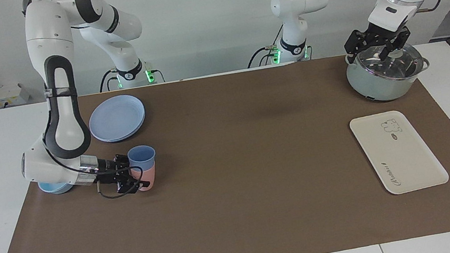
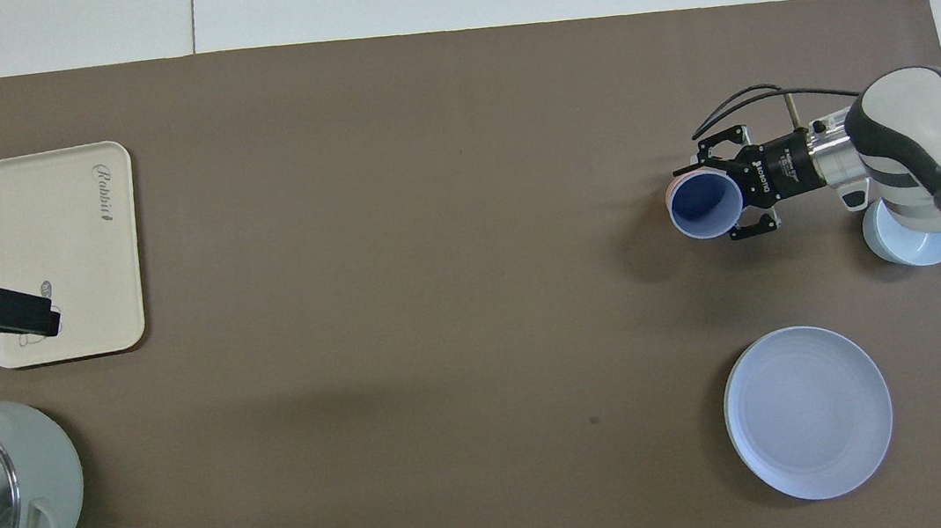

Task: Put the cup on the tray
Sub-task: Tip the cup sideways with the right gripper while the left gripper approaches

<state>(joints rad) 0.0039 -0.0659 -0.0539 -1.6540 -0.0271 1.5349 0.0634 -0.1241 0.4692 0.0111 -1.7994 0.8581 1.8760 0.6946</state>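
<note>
You see the right gripper (image 1: 136,172) pinching the pink cup at the frame's left, with a blue cup nested in it. The tray (image 1: 398,151) lies lower right. The left gripper (image 1: 377,45) hangs spread over the tray, upper right.

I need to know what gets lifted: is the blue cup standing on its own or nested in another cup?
Nested: the blue cup sits upright inside the pink cup, at the right gripper.

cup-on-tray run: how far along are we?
Early. Done: the right gripper has reached the pink cup, with the blue cup nested in it. In hand: fingers either side of the pink cup; grip unclear. Left: lift it, carry it to the tray at the left arm's end. Left gripper waits over the tray.
</note>
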